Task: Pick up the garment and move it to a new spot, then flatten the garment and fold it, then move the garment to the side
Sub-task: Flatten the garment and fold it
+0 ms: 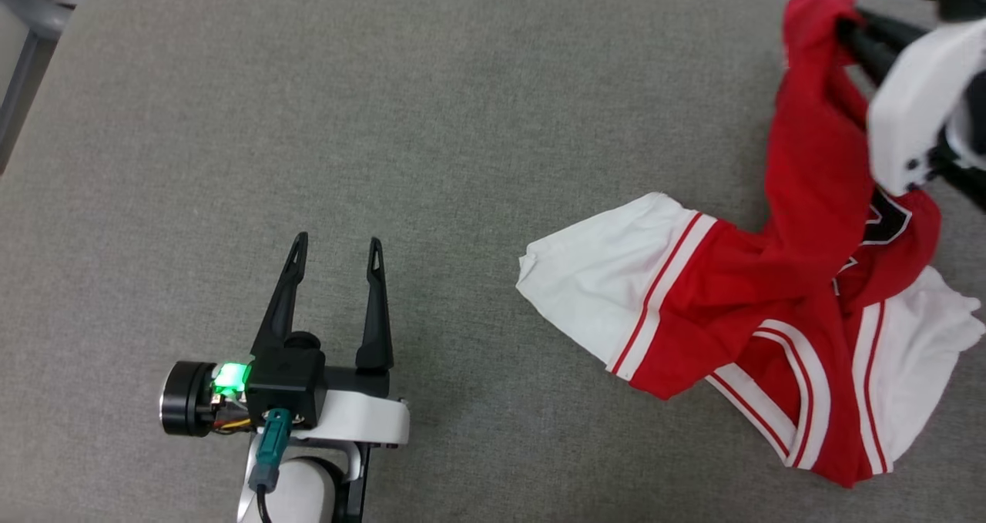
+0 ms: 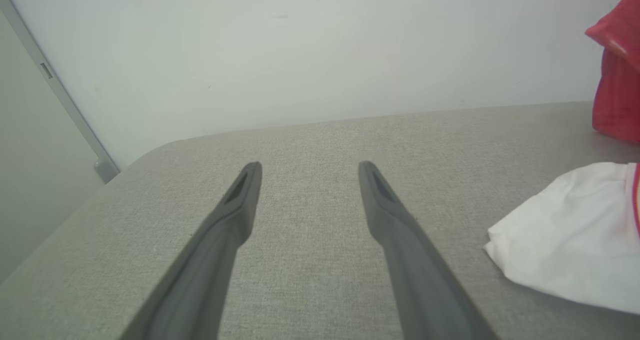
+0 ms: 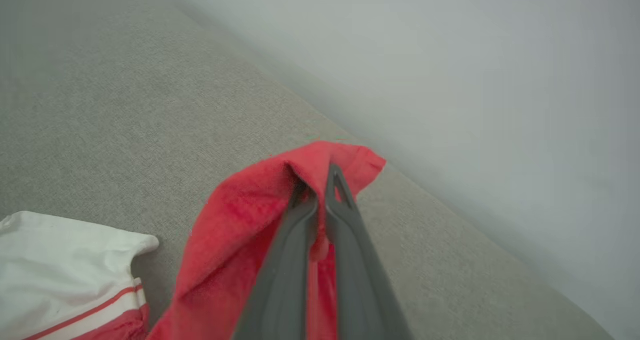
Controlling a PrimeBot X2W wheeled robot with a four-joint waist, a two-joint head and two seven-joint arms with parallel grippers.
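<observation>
Right gripper [image 1: 847,26]: fingers nearly closed, pinching a fold of red cloth at the tips. The right wrist view shows the right gripper [image 3: 317,180] with a peak of red fabric wrapped over both tips and a narrow sliver of red between the fingers.

Garment [image 1: 778,307]: its top corner is held up at the right gripper's tips. The rest drapes down and back along the fingers toward the wrist, and the lower part lies crumpled on the grey table [image 1: 462,122].
- Long axis: from the pinched corner at the fingertips back to the heap beneath the wrist, roughly in line with the fingers.
- One white sleeve [image 1: 601,292] spreads flat, its open end pointing away from the right gripper and toward the left one. In the right wrist view it lies low and left of the fingers.
- Second sleeve [image 1: 924,353] lies at the garment's lower right in the head view, bunched.
- Striped trim runs along both sleeve seams.
- Dark print on the red is partly hidden behind the arm housing.

Left gripper [image 1: 337,239]: fingers spread wide, holding nothing, well above bare table. In its own view the left gripper [image 2: 309,165] has the garment [image 2: 570,250] off to its right, well apart. The white sleeve is the nearest part, with the raised red fold beyond it. Pale wall [image 2: 300,54] ahead of the tips.
</observation>
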